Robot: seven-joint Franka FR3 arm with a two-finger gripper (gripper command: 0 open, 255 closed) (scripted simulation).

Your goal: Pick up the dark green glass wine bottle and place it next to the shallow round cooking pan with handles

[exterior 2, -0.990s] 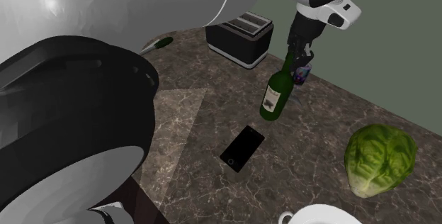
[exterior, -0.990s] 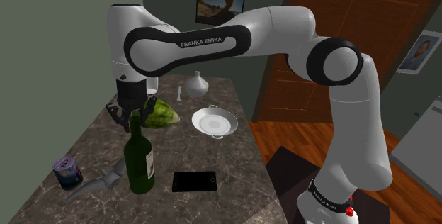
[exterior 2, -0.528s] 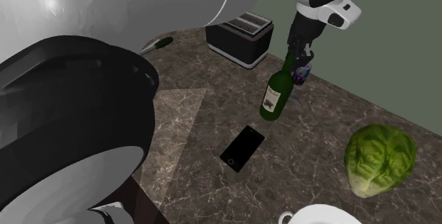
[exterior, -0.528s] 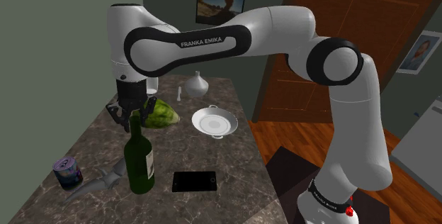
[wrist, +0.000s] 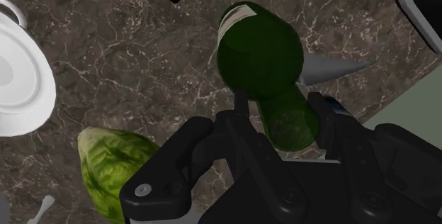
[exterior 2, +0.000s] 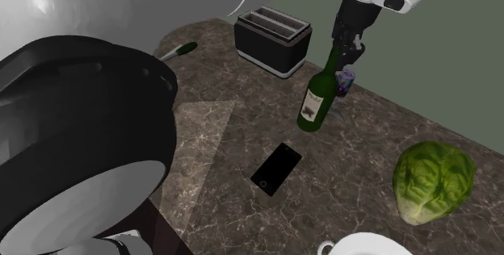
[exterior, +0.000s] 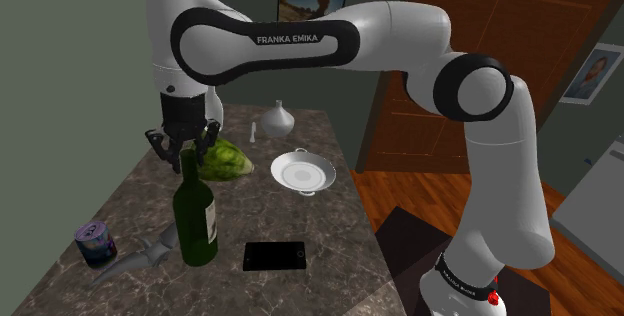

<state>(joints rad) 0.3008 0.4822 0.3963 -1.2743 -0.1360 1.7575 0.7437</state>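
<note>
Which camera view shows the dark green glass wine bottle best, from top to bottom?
The shoulder view: the dark green glass wine bottle shows whole from the side, with its neck in the black tool. The second exterior view shows it whole too, from higher up, with the label toward the camera. The wrist view looks down along it, so its base is hidden.

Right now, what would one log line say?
gripper: shut on bottle neck | wine bottle: dark green, held | white pan: apart from bottle, nothing beside it yet
</note>
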